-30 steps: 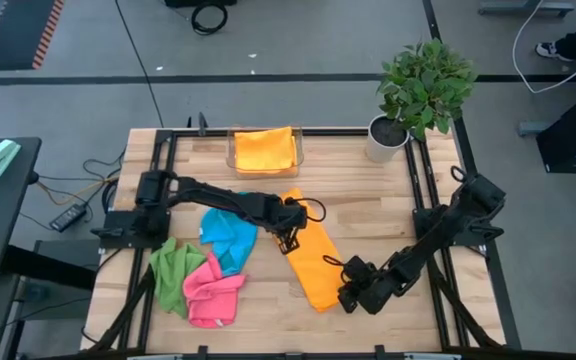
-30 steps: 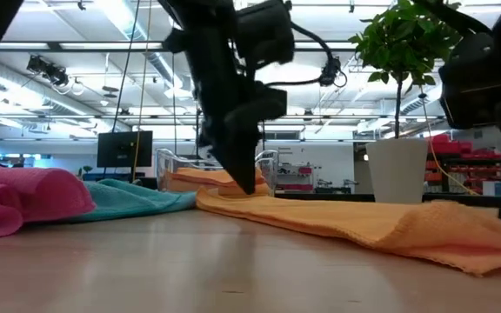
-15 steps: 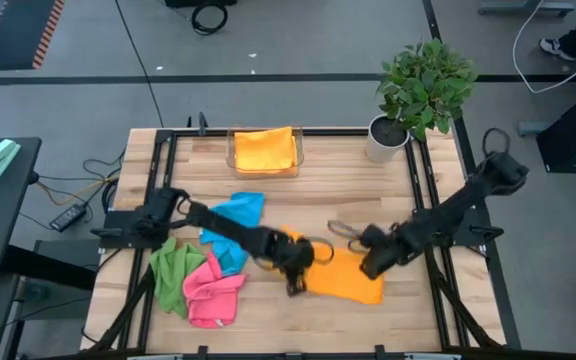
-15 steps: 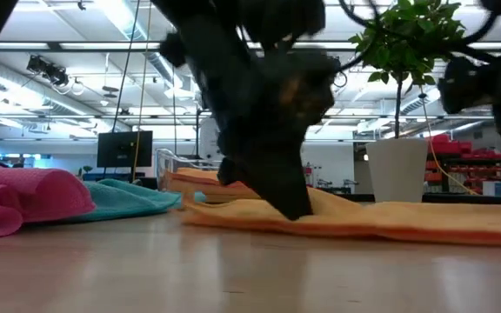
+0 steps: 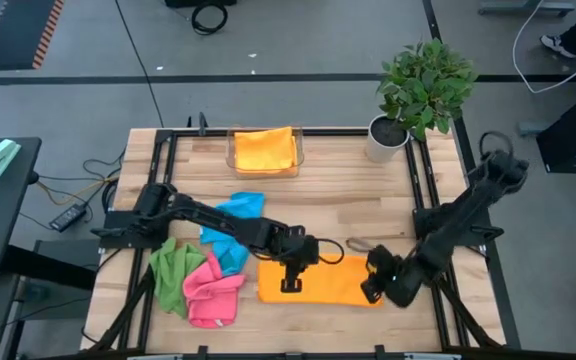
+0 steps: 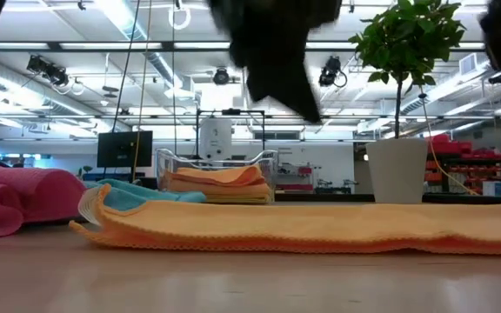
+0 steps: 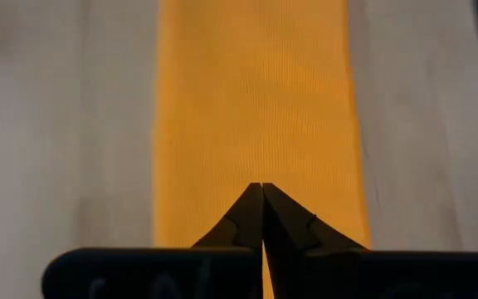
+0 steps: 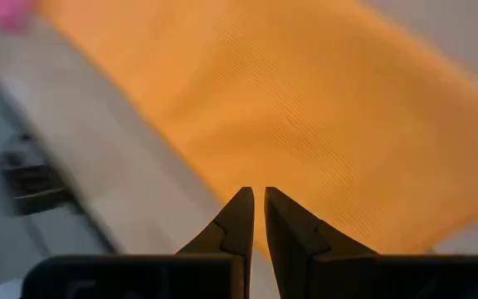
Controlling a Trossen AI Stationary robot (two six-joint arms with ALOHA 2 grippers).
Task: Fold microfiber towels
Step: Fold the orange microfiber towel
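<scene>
Left tool [image 5: 290, 283] fingers together above orange towel [image 5: 323, 283] lying folded beneath it; right tool [image 5: 373, 288], fingers nearly together, over towel's opposite end.

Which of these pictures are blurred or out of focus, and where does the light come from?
Low view: the dark arm at the top is smeared, while the orange towel is sharp; ceiling strip lights glare behind. Right wrist view: the towel is soft and blurred. Left wrist view: the towel weave is fairly clear. High view: even light, weak shadows on the table.
</scene>
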